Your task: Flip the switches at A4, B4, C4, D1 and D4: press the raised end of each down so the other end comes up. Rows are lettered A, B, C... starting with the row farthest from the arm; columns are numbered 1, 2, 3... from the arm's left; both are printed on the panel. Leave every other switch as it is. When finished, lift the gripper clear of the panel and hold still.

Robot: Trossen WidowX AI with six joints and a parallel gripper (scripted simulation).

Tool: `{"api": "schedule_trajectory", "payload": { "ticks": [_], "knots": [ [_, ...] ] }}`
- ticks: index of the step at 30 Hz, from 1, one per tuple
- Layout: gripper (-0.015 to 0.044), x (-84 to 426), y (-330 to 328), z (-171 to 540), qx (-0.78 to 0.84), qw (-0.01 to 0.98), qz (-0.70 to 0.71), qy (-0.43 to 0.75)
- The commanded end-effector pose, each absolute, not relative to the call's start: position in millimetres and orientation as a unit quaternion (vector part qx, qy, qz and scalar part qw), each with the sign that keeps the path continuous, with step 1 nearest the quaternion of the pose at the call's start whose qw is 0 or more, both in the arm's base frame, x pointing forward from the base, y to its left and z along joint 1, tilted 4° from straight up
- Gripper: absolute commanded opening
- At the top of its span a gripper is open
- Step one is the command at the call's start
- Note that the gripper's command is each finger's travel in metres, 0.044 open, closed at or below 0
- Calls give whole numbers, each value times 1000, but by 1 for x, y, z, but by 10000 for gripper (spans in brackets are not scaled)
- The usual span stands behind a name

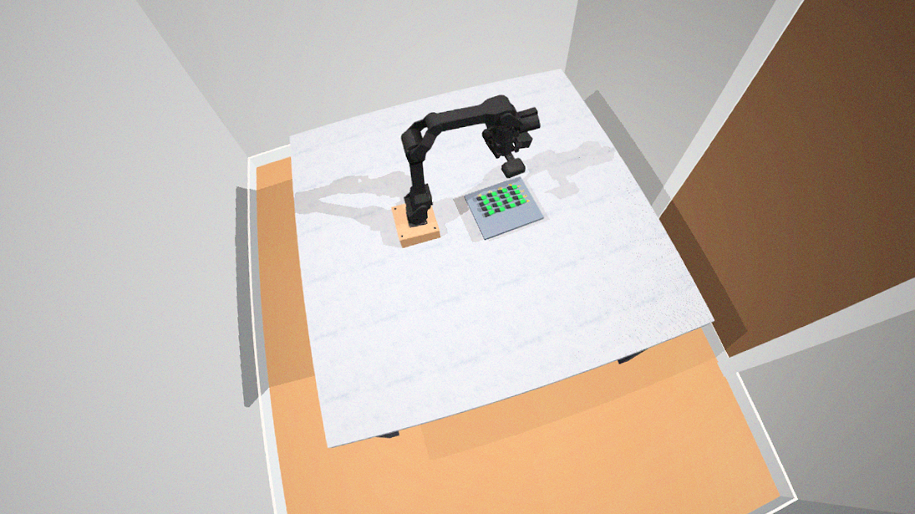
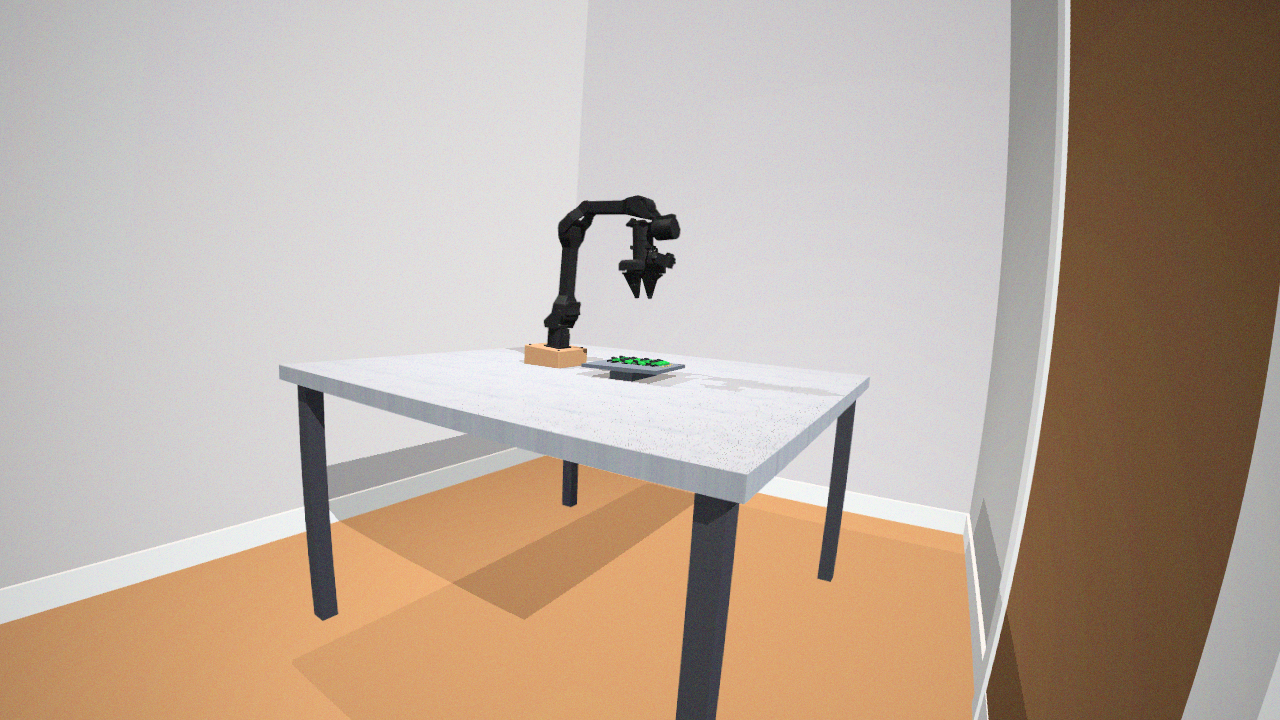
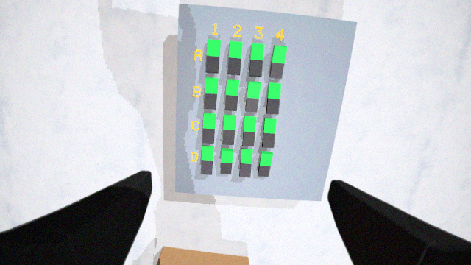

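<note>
Wrist view: you look down on the panel [image 3: 324, 110], a grey plate with sixteen rocker switches in four rows lettered A to D and four columns numbered 1 to 4. Each switch shows a green half toward the far edge and a dark half toward the arm; which end stands raised you cannot tell from here. The gripper [image 3: 239, 217] hangs high above the panel, its jaws spread wide and holding nothing, one black finger [image 3: 92, 221] at each lower corner of the view. Exterior view: you see the gripper [image 2: 646, 291] well above the panel [image 2: 633, 364], which sits a little above the table [image 2: 554, 411] on a small dark support just beside the arm's tan base block [image 2: 550, 355].

By this evidence no press appears begun; you are at the approach stage. Your next move calls for descent over one target, for instance A4 [image 3: 278, 62], with a single fingertip set on its raised end. Column 4 borders a broad bare margin of panel, giving open room on that side; column 3 sits close, so keep the tip off it. D1 [image 3: 207, 160] lies nearest the base block.
</note>
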State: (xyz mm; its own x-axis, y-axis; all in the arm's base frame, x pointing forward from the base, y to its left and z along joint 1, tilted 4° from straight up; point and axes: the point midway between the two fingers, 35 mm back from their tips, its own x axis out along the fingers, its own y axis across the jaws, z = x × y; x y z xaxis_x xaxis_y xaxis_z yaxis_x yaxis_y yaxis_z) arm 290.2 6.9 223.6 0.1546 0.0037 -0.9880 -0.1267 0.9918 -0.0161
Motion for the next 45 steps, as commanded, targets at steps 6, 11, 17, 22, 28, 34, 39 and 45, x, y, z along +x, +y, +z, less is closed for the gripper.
{"api": "schedule_trajectory", "payload": {
  "ticks": [6,11,17,22,28,34,39,45],
  "knots": [
    [242,346,-14,164,-48,750,34,659],
    [111,370,-28,126,-48,745,30,665],
    [0,371,-28,122,-48,744,30,666],
    [0,375,-28,92,-48,736,30,675],
    [0,376,-28,87,-48,736,30,675],
    [0,376,-29,80,-48,736,30,675],
    [0,377,-29,73,-48,736,30,675],
    [0,378,-29,68,-48,736,30,675]
  ]
}}
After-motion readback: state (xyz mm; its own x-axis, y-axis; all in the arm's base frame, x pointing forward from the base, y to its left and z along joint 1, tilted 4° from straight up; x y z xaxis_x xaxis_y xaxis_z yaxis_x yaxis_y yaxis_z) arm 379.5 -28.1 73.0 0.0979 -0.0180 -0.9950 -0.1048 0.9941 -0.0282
